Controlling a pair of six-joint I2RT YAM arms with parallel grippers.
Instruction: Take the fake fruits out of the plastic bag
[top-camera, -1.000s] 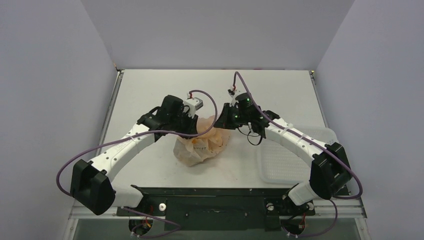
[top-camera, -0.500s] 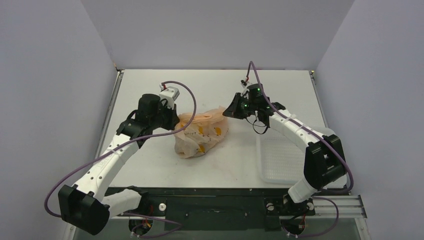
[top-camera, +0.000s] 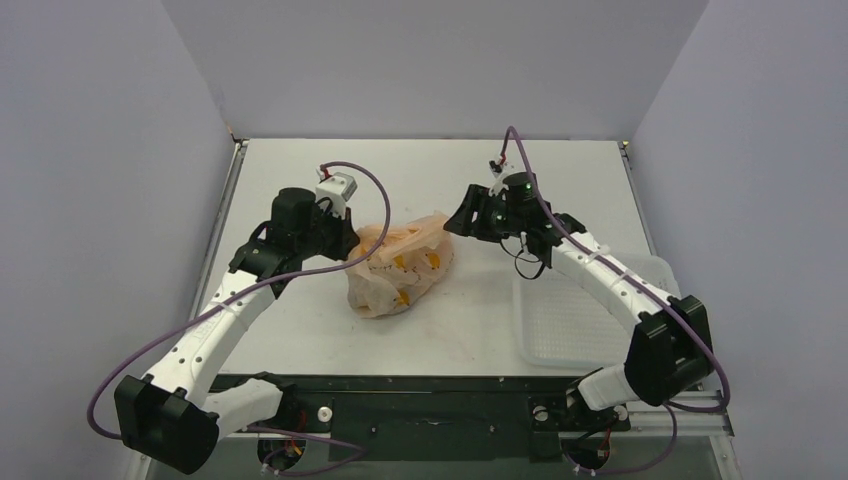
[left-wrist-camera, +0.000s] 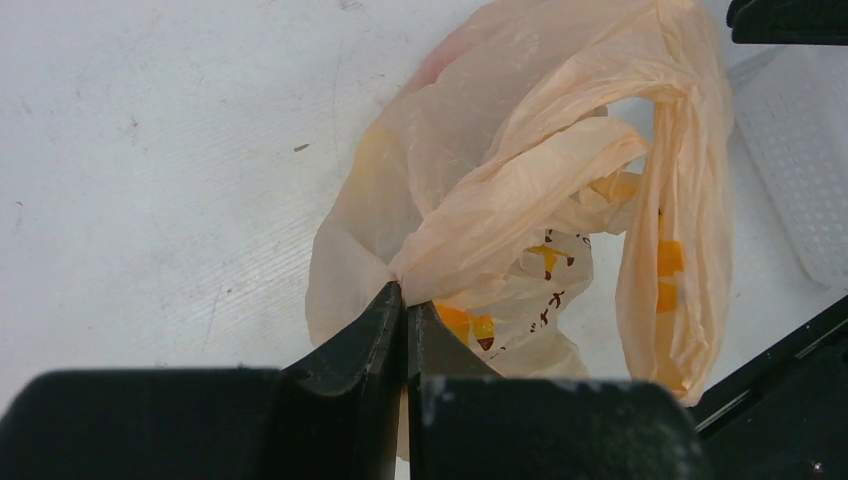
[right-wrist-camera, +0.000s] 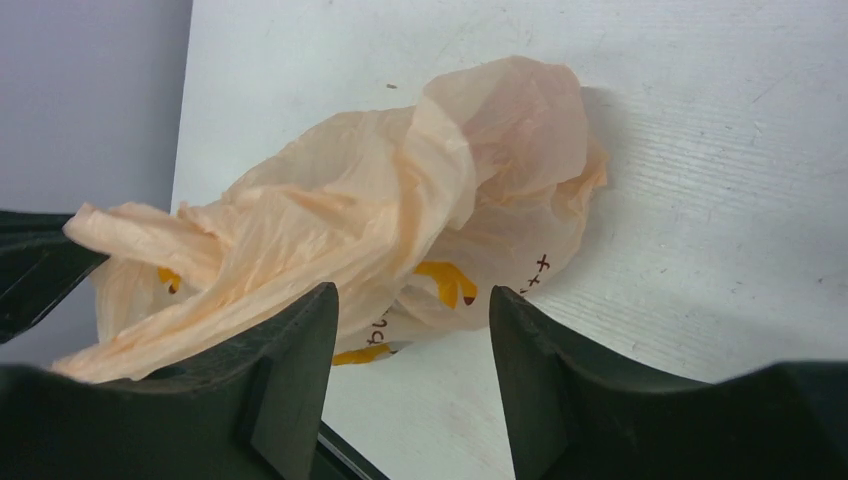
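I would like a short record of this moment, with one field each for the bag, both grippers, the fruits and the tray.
bag: plastic bag, crumpled, resting on the table between the two grippers
left gripper: left gripper shut, pinching a fold of the bag
right gripper: right gripper open at the bag's right side, holding nothing
fruits: none visible outside the bag
tray: white perforated tray on the table, right of the bag
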